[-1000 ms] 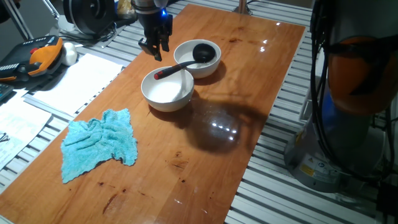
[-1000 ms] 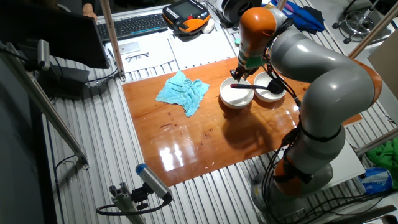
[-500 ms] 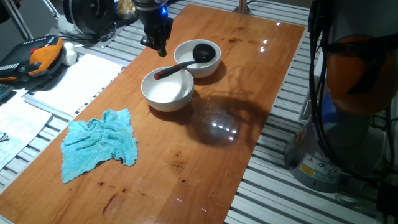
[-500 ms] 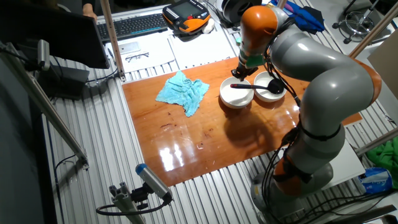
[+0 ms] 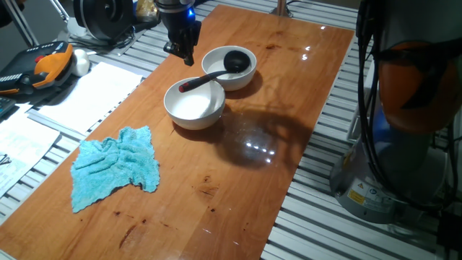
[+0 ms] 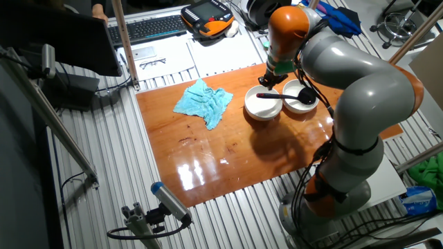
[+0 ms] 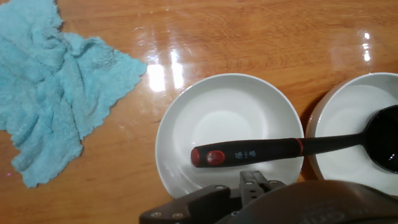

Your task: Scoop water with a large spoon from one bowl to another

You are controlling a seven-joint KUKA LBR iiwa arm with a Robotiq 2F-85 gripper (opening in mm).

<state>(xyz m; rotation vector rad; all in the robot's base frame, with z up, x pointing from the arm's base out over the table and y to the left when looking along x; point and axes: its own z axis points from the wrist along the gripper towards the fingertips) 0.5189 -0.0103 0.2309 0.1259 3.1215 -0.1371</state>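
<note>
Black large spoon (image 7: pixel 292 148) bridges two white bowls, scoop in the right one, untouched. Claw (image 5: pixel 182 50) hovers above, apparently closed. Approach step; next, descend and grasp the handle.

wooden table (image 5: pixel 289 108) with two bowls (image 5: pixel 193 105), cloth (image 5: pixel 115 166)

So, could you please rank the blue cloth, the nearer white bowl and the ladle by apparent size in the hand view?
1. Blue cloth, partly cropped.
2. Nearer white bowl, whole.
3. Ladle, scoop cut off at the edge.
</note>
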